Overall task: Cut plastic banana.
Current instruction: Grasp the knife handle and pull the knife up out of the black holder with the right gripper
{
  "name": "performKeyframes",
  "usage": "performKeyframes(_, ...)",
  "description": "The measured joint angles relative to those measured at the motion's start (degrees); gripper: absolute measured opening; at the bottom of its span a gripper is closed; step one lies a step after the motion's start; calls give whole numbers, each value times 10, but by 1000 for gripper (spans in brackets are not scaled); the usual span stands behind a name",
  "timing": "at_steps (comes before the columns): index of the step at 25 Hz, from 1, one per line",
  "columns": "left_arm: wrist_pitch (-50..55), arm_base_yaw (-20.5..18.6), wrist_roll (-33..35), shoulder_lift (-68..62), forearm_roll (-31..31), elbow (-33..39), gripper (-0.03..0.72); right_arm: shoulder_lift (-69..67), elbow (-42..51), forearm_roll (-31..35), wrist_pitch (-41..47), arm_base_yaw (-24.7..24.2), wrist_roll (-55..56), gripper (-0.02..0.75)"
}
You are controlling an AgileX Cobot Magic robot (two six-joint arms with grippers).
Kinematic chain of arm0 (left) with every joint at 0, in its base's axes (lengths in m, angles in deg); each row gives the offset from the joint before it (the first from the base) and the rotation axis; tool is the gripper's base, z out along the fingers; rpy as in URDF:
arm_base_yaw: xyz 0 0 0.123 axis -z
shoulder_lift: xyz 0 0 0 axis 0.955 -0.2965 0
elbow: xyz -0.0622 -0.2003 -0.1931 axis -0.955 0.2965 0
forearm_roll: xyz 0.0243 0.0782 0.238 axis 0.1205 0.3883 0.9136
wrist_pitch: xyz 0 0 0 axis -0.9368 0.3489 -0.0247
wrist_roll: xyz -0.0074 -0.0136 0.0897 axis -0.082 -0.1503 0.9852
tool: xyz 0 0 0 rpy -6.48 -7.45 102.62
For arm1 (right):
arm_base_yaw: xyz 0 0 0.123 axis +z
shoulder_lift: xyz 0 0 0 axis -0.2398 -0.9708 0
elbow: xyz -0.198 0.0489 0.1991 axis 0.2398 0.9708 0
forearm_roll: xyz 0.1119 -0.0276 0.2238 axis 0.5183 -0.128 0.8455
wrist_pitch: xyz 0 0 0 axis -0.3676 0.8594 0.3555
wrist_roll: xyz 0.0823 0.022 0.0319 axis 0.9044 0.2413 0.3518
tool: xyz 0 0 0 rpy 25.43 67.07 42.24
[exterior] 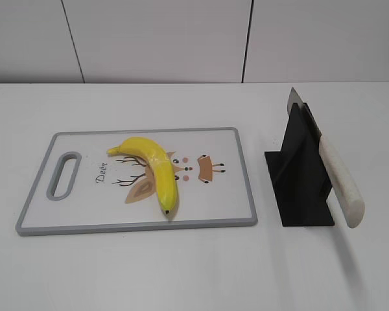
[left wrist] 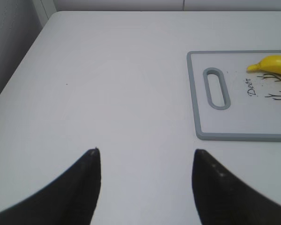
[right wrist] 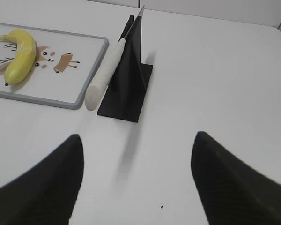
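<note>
The plastic banana is glossy yellow and curved, and lies on the white cutting board with a grey rim. It also shows in the right wrist view, and its stem end shows in the left wrist view. A knife with a white handle rests slanted in a black stand, right of the board; the right wrist view shows the knife too. My left gripper is open and empty over bare table left of the board. My right gripper is open and empty, short of the stand.
The cutting board has a slot handle at its left end and a deer drawing. The black stand has a flat base. A white wall runs behind the white table.
</note>
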Motion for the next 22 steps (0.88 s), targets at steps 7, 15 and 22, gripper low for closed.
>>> performKeyframes(7,0,0,0,0,0,0,581,0,0,0,0,0,0,548)
performKeyframes(15,0,0,-1,0,1,0,579,0,0,0,0,0,0,548)
performKeyframes(22,0,0,-1,0,-1,0,585,0,0,1,0,0,0,548)
